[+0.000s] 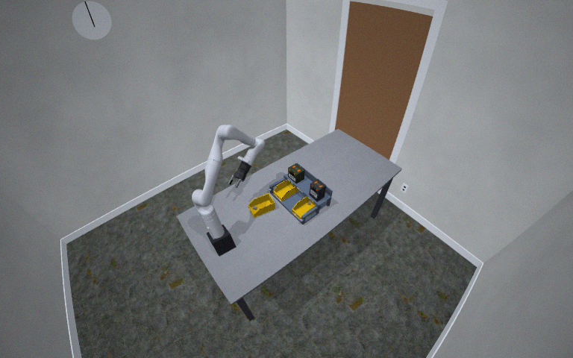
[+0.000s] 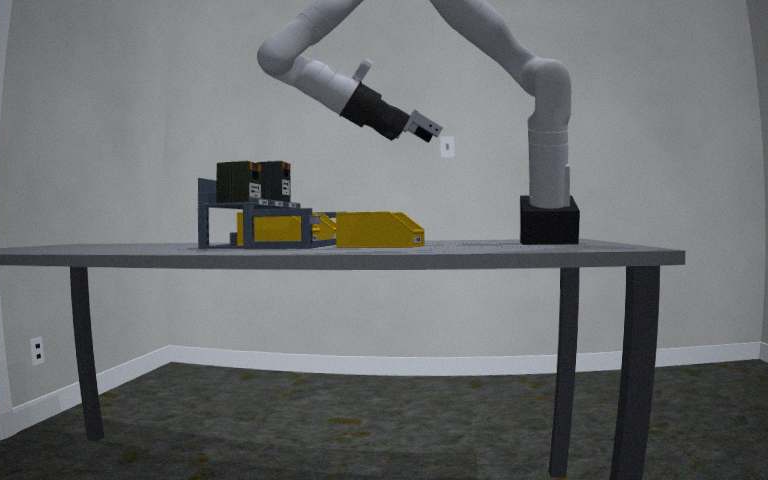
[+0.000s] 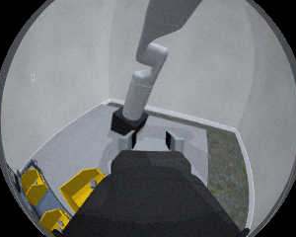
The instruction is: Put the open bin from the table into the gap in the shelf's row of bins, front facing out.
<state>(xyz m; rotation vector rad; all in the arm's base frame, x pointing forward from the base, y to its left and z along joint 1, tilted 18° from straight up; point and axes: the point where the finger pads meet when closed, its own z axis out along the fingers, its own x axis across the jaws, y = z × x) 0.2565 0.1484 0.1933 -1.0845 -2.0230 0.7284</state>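
A yellow open bin (image 1: 262,205) (image 2: 370,230) (image 3: 80,192) stands upright on the table in front of the shelf, its low open front toward the arm's base, with a grey part (image 3: 93,183) inside. The blue-grey shelf (image 1: 288,204) (image 2: 277,243) (image 3: 49,199) holds one yellow bin (image 1: 284,189) (image 3: 55,220) and another yellow bin (image 1: 304,207) (image 3: 33,179), with a gap between them. My gripper (image 1: 235,183) (image 2: 437,133) (image 3: 151,137) is open and empty, high above the table and clear of the bin, tilted toward the arm's base.
Two dark boxes with orange marks, one (image 1: 295,172) (image 2: 237,182) and another (image 1: 317,189) (image 2: 276,179), stand on the shelf's upper board, above the backs of the bins. The arm's black base (image 1: 221,240) (image 2: 549,220) (image 3: 128,121) stands at the table's near end.
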